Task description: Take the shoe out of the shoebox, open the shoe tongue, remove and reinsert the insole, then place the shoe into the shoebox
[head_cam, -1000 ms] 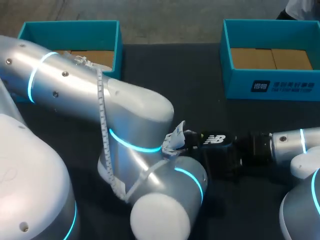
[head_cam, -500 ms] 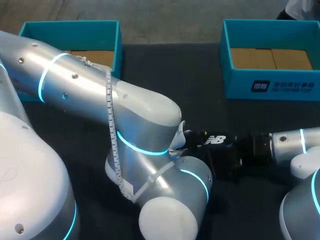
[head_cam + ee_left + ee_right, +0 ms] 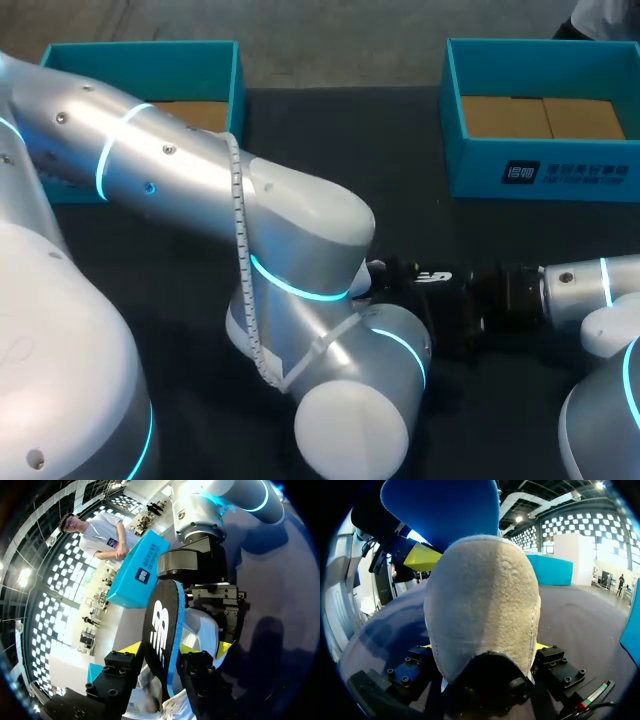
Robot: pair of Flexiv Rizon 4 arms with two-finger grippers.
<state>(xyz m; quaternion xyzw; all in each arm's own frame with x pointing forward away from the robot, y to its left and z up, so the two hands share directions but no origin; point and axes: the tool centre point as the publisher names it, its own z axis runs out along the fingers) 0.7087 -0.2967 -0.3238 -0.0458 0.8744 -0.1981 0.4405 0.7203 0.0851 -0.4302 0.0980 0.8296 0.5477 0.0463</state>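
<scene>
A black insole (image 3: 160, 625) with a white logo and a blue underside stands on edge out of the pale shoe (image 3: 202, 630). My left gripper (image 3: 160, 649) is shut on it, one yellow tip against each face. In the right wrist view the shoe's grey suede end (image 3: 482, 600) fills the space between the fingers of my right gripper (image 3: 482, 647), which is shut on it at a wide spread. The insole's blue side (image 3: 445, 507) rises above the shoe. From the head view only a strip of the insole (image 3: 432, 277) shows beside my left arm (image 3: 300, 250), which hides the shoe.
A teal shoebox (image 3: 545, 175) with a brown cardboard floor stands at the back right. A second teal box (image 3: 140, 55) sits at the back left, partly behind my left arm. Dark tabletop (image 3: 390, 150) lies between them.
My left arm has shifted right and toward the front, covering more of the insole and the shoe's white part. Its fingers have closed in on the insole. The right arm has stayed put.
</scene>
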